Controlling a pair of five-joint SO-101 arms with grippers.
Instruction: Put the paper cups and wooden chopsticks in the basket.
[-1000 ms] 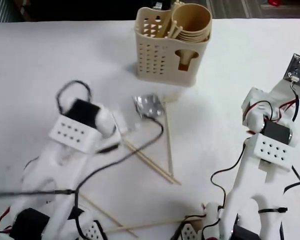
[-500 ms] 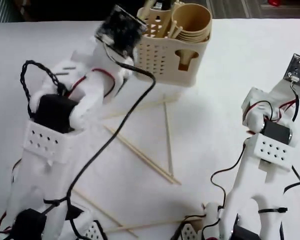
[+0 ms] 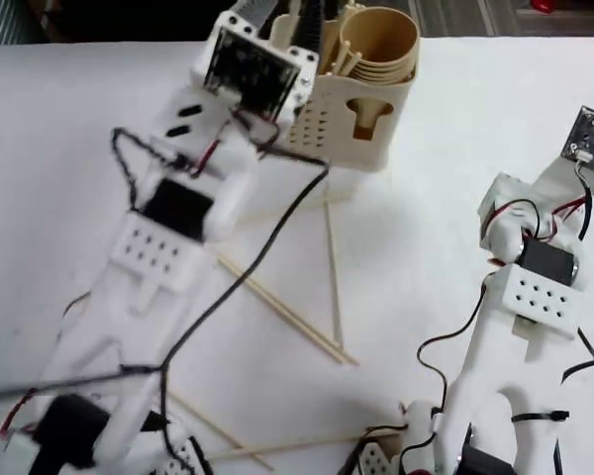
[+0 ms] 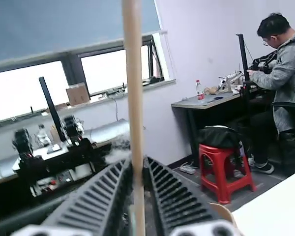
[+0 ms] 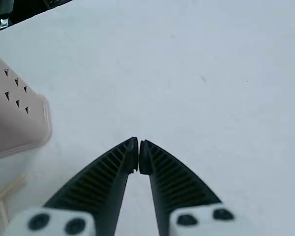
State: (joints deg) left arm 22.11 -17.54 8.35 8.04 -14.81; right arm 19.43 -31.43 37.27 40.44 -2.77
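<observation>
The left arm point(image 3: 168, 237) stretches over the white tabletop point(image 3: 455, 178) up to the cream plastic basket with little holes point(image 3: 361, 109). The left jaws are shut tight on one thin wooden chopstick point(image 4: 133, 98) - the stick stands straight up between them. The end of this arm is at the top of the basket, on the side away from the cups. A stack of tan paper cups point(image 3: 381, 45) sits inside the basket, and a few wooden sticks point(image 3: 332, 54) lean just beside the stack.

More wooden chopsticks lie flat on the tabletop. Two long ones point(image 3: 287, 312) lie side by side on a slant in the middle. Another one point(image 3: 333, 267) runs from near the basket down to meet them. Two more point(image 3: 297, 445) lie near the bottoms of the arms.

The right arm point(image 3: 530, 297) is on the other side, well apart from the basket. The right jaws are closed with nothing in them - they hang over bare tabletop, with a corner of the basket point(image 5: 14, 118) near.
</observation>
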